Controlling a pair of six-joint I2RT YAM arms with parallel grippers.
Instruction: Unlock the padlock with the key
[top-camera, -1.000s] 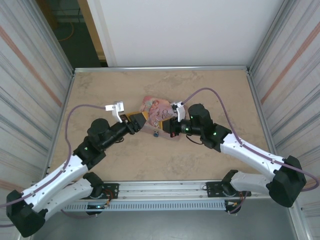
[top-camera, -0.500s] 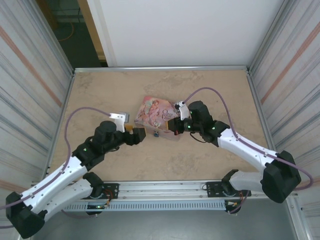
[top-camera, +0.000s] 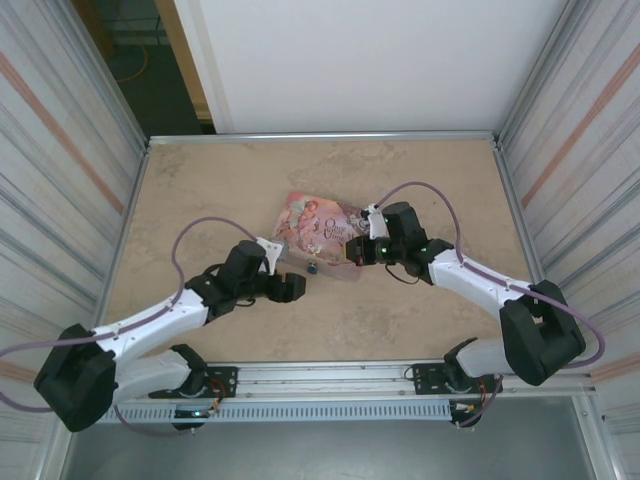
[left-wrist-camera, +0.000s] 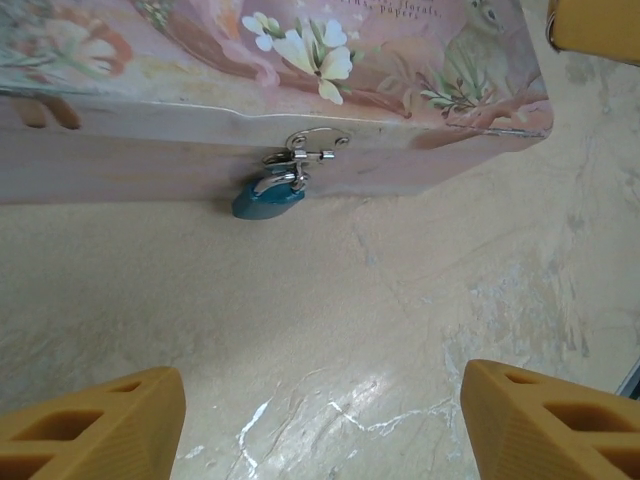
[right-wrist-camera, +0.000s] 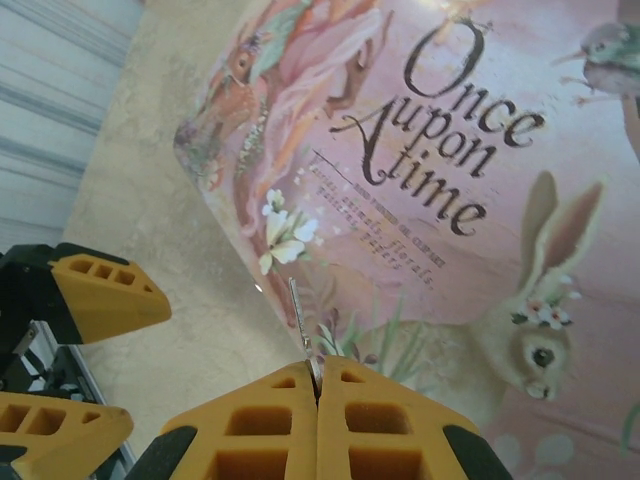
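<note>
moved: left arm has swung off the tin's left end and come round to its near side; right gripper has drawn back a little toward the tin's right end; more of the lid is uncovered
left gripper (top-camera: 293, 287): low over the table, just near of the tin's front wall, pointing at it; fingers (left-wrist-camera: 95, 420) spread wide, nothing between them
padlock (left-wrist-camera: 268, 198): blue body, hangs by its metal shackle from the silver clasp (left-wrist-camera: 308, 148) on the tin's front wall, bottom touching the table
right gripper (right-wrist-camera: 318, 382): over the near right part of the lid, fingers clenched on the key
key (right-wrist-camera: 296, 308): thin metal sliver sticking out from between the pressed pads, over the lid, apart from the padlock
tin (right-wrist-camera: 470, 120): pink, flat on the table, between the two grippers
writing: lid reads "Once upon a time" in dark script; smaller lines under it too fine to read; rabbit with a flower crown, white flowers
left wrist view: gives clasp, padlock and front wall, not the title
right wrist view: gives title, key and the left gripper's spread fingers at lower left; front wall hidden
top view: padlock is a dark speck at the tin's near edge
table (top-camera: 220, 180): beige marbled top
</note>
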